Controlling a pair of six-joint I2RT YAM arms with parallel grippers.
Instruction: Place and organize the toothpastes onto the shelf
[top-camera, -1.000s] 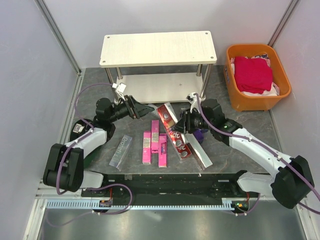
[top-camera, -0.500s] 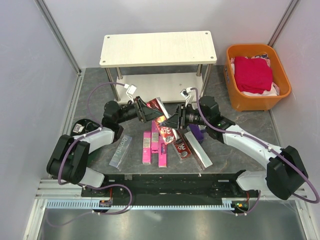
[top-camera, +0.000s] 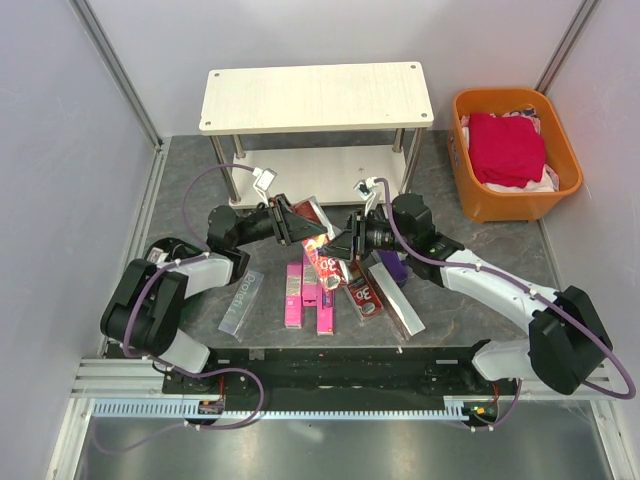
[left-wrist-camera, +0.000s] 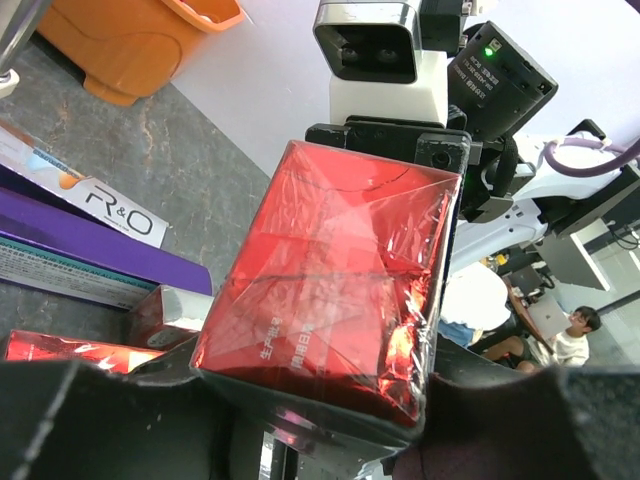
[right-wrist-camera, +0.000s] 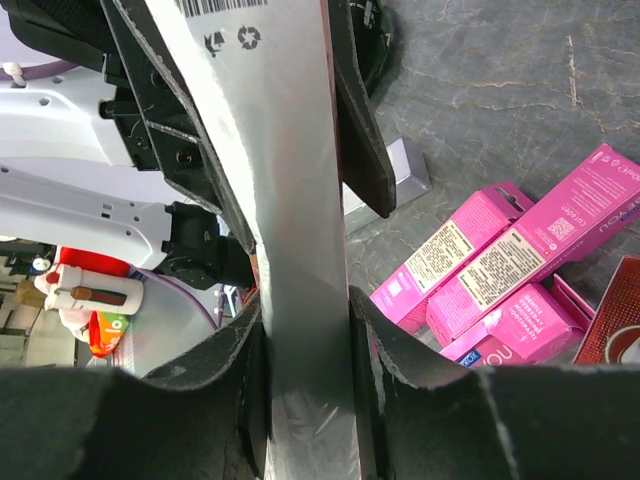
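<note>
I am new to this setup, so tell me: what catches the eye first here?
In the middle, the left end effector and right end effector both clamp one red carton above the scattered toothpastes. Behind them the shelf shows no carton yet, and an orange basket sits far right.

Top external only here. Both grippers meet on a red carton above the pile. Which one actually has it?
Observer: Right wrist shows the right gripper with its fingers pressed on both sides of the red carton.
Operator: Left closed on it too?
Observer: It looks so. In left wrist the carton sits between the left gripper fingers with no gap visible.
Operator: Is it clear of the pile?
Observer: In right wrist the pink cartons lie flat on the table off to one side, not touching the held one.
</note>
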